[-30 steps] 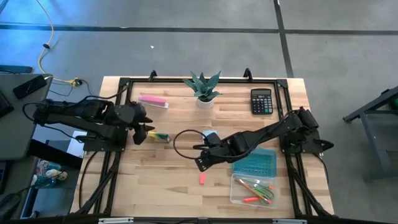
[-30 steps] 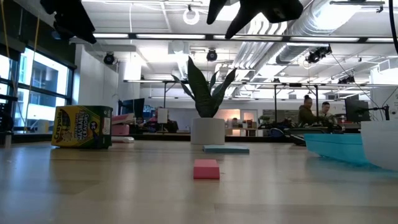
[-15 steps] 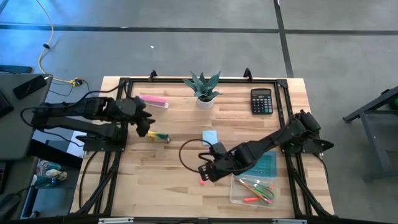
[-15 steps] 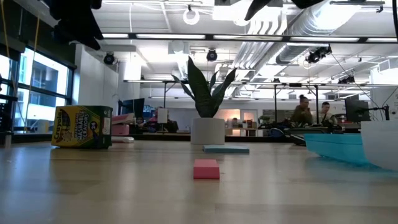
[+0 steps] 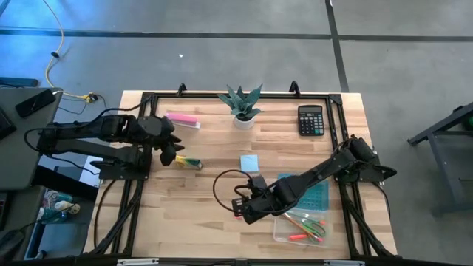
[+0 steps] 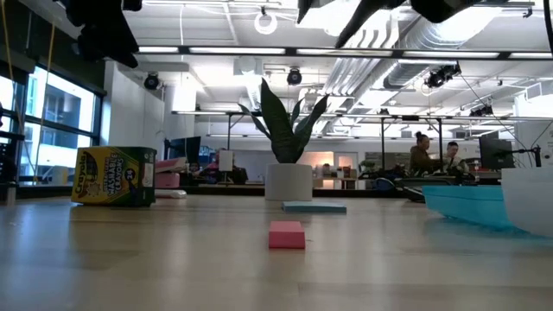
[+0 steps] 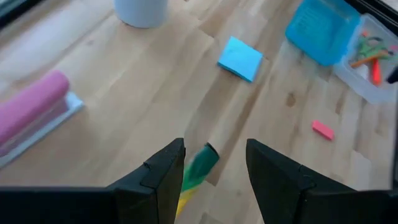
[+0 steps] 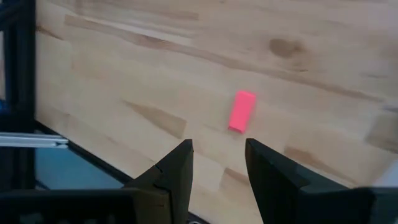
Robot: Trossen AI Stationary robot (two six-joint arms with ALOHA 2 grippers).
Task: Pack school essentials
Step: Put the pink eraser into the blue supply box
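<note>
Near the desk's front edge, a small flat pink-red eraser block (image 8: 241,111) lies bare on the wood, the right claw (image 8: 217,163) released above it. Farther back a light blue square notepad (image 5: 249,162) rests mid-desk. The left claw (image 7: 214,171) hovers released over a yellow-green crayon box (image 7: 198,174) near the left edge.

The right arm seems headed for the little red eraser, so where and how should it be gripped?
The red eraser lies flat and alone on the bare table, a small oblong block. Probably best taken from straight above, the right tool closing across its two long sides at mid-length, since the short width fits the open fingers.
</note>
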